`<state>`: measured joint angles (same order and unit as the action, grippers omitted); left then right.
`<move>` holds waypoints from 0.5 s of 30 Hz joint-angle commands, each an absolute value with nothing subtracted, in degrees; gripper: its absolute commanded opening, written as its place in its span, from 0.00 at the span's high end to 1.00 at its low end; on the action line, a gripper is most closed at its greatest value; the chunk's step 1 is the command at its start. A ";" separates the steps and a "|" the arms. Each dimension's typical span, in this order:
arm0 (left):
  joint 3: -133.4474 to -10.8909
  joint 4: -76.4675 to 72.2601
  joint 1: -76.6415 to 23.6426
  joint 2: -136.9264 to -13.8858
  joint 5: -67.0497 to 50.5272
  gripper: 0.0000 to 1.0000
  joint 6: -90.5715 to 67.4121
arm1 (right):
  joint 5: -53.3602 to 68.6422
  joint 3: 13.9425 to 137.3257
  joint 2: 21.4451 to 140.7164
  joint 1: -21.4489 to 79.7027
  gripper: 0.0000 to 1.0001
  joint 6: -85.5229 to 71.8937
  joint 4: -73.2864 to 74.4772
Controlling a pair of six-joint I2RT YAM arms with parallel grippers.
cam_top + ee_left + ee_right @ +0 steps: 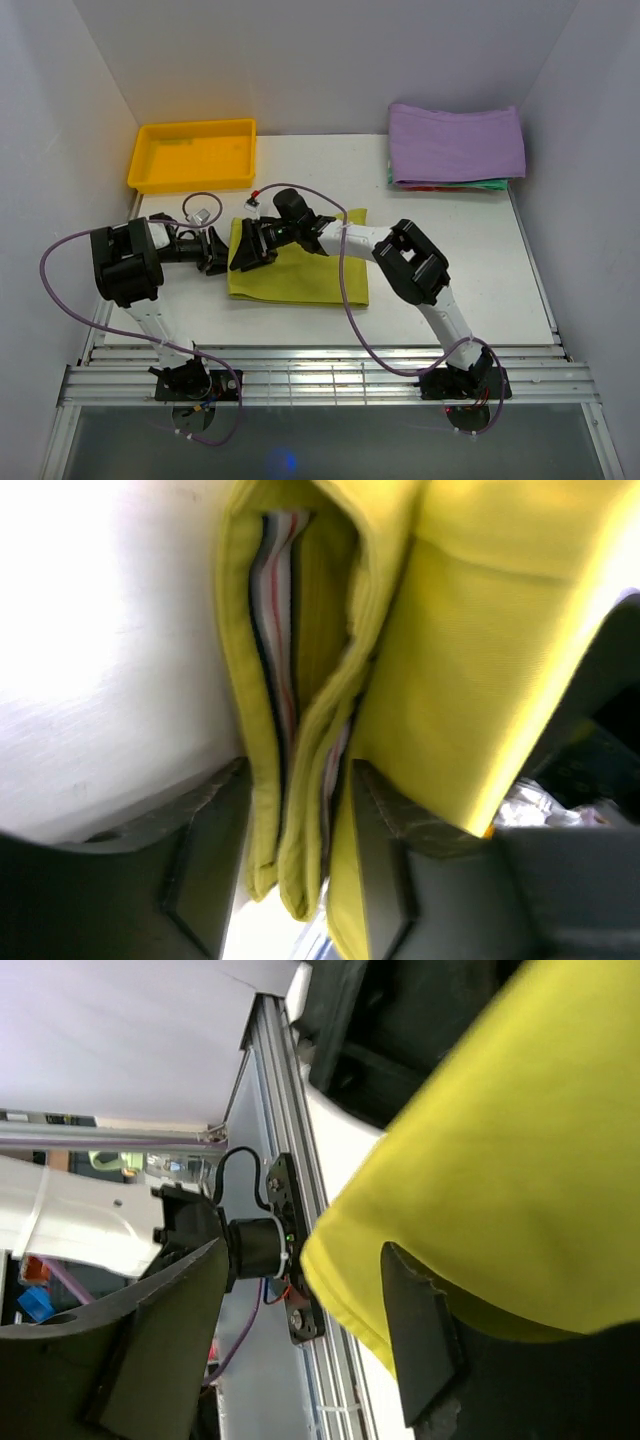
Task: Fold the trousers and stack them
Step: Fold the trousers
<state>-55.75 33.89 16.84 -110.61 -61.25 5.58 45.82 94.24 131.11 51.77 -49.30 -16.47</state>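
Observation:
The yellow-green trousers [310,272] lie folded in the middle of the table, their left edge raised a little. My left gripper [218,252] is at that left edge. In the left wrist view the gripper [297,865] is half open around the stacked waistband layers [300,730], whose white-and-dark striped trim shows inside the fold. My right gripper [248,255] reaches over from the right onto the same edge. In the right wrist view the gripper [300,1350] is open, and a corner of the trousers [520,1160] drapes across its right finger [420,1340].
A yellow tray [195,155] stands at the back left. A folded purple cloth [455,142] lies on other folded cloths at the back right. Metal rails [320,380] run along the near edge. White walls close in on three sides.

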 commanded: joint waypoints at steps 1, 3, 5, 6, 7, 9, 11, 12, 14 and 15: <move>-58.53 34.09 19.77 -106.44 -54.15 0.40 7.20 | 48.86 94.31 123.06 50.46 0.26 -43.17 -17.41; -59.85 35.94 21.35 -104.52 -53.09 0.35 7.47 | 49.39 94.48 119.28 49.31 0.08 -37.03 -13.90; -61.60 38.48 22.67 -103.36 -50.89 0.31 8.52 | 49.75 94.39 115.25 47.21 0.02 -32.63 -11.18; -62.22 39.37 24.50 -102.23 -50.54 0.30 9.05 | 49.83 94.48 113.83 46.41 0.00 -27.91 -7.33; -63.01 40.16 25.74 -101.43 -49.84 0.29 9.49 | 50.10 94.31 112.60 44.49 0.03 -25.60 -5.29; -65.72 41.22 29.77 -99.68 -48.52 0.28 11.33 | 50.36 93.52 108.47 42.55 0.03 -20.51 -0.73; -68.89 44.62 31.98 -97.04 -50.87 0.26 16.74 | 50.89 91.68 104.60 39.47 0.05 -10.93 9.20; -73.00 47.26 31.99 -96.42 -52.89 0.26 20.18 | 50.80 90.63 103.28 38.42 0.07 -7.85 12.10; -76.45 54.97 30.07 -94.14 -60.25 0.26 25.47 | 50.19 86.76 99.85 35.96 0.08 0.07 19.75; -78.99 57.37 28.58 -93.43 -61.60 0.27 28.45 | 49.84 85.53 98.89 35.16 0.08 3.05 21.78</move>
